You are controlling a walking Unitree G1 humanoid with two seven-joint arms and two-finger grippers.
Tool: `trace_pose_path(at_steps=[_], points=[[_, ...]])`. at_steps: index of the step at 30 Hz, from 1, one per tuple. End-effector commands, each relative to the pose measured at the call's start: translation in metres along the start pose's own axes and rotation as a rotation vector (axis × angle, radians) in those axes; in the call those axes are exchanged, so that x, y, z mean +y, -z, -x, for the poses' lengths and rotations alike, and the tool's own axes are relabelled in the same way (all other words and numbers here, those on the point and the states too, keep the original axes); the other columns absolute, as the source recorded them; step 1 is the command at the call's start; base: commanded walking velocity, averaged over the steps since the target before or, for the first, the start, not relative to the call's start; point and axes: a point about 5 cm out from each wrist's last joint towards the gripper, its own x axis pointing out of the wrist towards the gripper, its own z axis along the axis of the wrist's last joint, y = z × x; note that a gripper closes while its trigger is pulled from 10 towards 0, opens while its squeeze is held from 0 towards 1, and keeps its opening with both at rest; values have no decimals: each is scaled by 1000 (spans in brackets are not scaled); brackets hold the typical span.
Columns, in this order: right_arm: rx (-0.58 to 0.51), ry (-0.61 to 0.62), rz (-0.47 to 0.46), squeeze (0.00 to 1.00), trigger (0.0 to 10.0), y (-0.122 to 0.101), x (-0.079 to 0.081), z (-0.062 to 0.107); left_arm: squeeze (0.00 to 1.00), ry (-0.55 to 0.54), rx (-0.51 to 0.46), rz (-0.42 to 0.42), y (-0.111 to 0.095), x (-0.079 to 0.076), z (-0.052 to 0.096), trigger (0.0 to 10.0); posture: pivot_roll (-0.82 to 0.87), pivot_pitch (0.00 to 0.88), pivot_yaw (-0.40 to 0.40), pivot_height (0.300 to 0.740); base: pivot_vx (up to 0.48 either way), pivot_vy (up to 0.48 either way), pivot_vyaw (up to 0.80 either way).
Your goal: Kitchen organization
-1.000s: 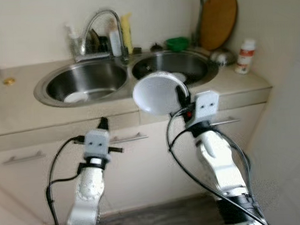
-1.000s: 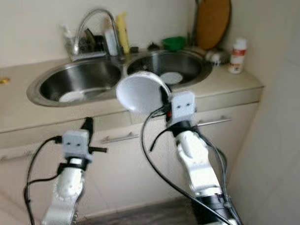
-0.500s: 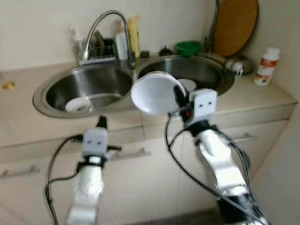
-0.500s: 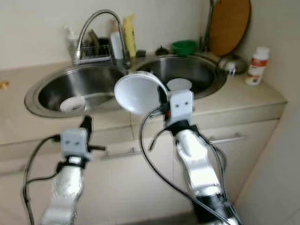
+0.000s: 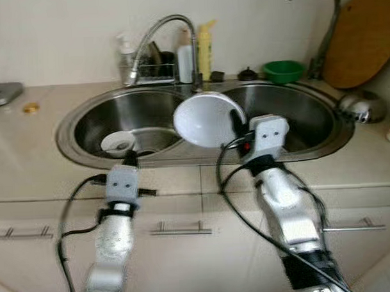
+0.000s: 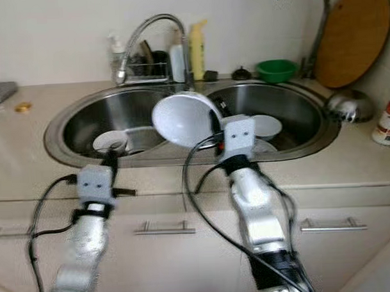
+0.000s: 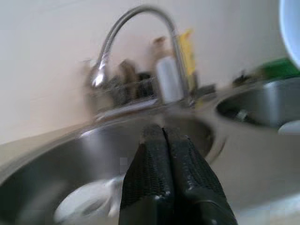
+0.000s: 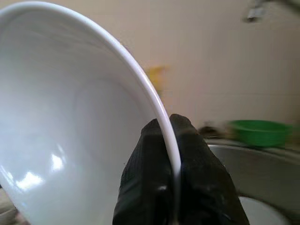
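Right wrist view: right gripper point(image 8: 171, 154) is pinching the rim of the white bowl point(image 8: 70, 117), 1 finger inside, 1 outside. Bowl is tilting over the double sink point(image 5: 73, 134), at the gripper's 10 o'clock. Left gripper point(image 7: 164, 154) is sitting pressed together, holding nothing.

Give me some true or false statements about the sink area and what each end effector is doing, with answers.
1. The right end effector is clamped on the rim of a white bowl. True.
2. The left end effector holds a sponge. False: its fingers are shut on nothing.
3. The green bowl sits behind the right basin. True.
4. The left basin holds no dishes. False: a small white dish lies in it.
5. The wooden board lies flat on the counter. False: it leans upright against the wall.
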Motion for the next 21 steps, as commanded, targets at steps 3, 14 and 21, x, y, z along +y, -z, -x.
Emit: trace_pose_path(at_steps=[3,14,21], points=[[-8,23,-20,0,10000,-3,3,-6,0,-69,-165,-26,-39,23,-16,10000,-62,0,25,740,100,0,0],[153,212,18,0,10000,18,-27,-8,0,-95,-298,-30,-81,38,-34,10000,-58,0,29,740,0,0,0],[353,254,120,0,10000,44,-44,-6,0,-42,-223,-16,-66,24,-29,10000,-61,0,30,740,0,0,0]])
